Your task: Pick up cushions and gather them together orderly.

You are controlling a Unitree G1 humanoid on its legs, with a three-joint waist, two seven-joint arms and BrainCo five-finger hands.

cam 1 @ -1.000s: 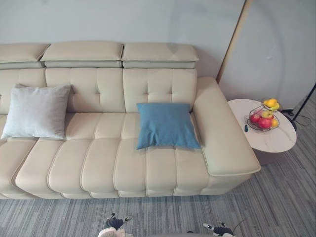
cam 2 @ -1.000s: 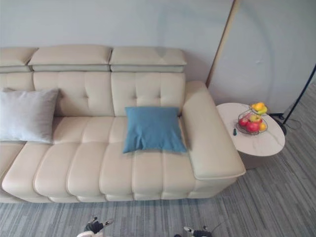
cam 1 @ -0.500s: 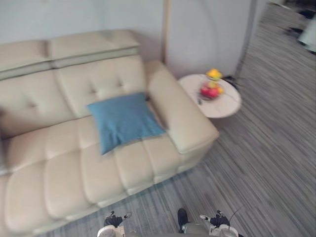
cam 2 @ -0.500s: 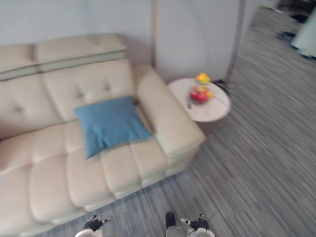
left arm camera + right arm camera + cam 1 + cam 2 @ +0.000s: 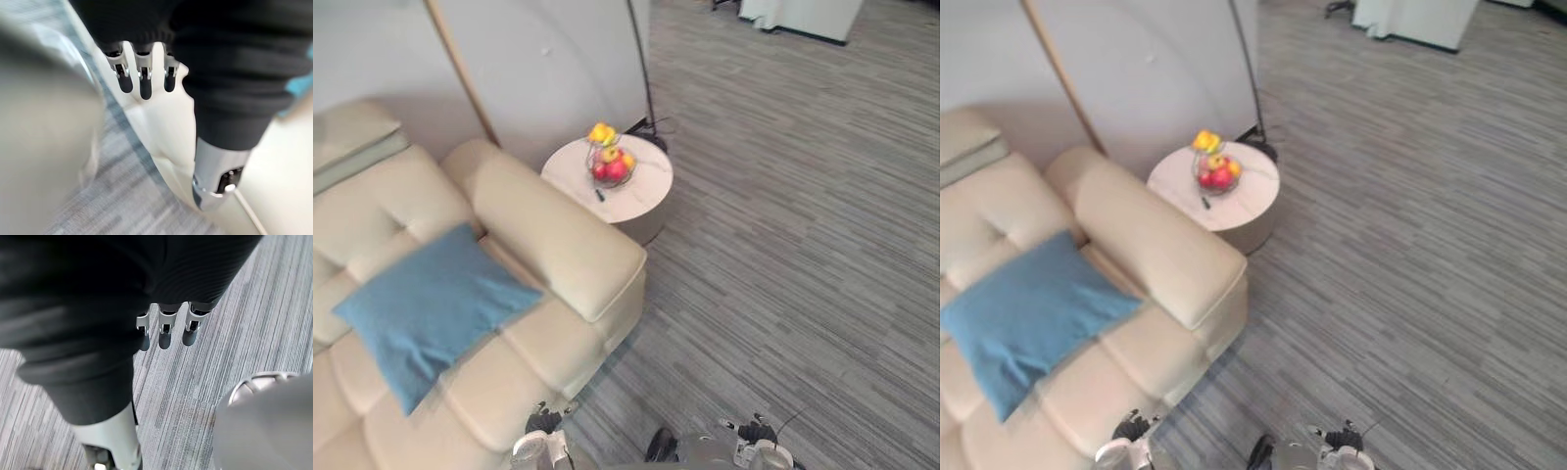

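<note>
Sofa (image 5: pixel 558 245), cream, bears blue cushion (image 5: pixel 431 308); grey striped carpet (image 5: pixel 783 245) beside.

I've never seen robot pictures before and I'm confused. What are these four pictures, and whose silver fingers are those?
They come from a walking robot with two arms. Two pictures are from its head, looking down at a cream sofa with a blue cushion lying on its seat; beside it a round side table carries a fruit basket. The other two are from cameras on its wrists: the left hand hangs by the sofa's edge, the right hand over grey carpet. Both hands are open and hold nothing.
</note>
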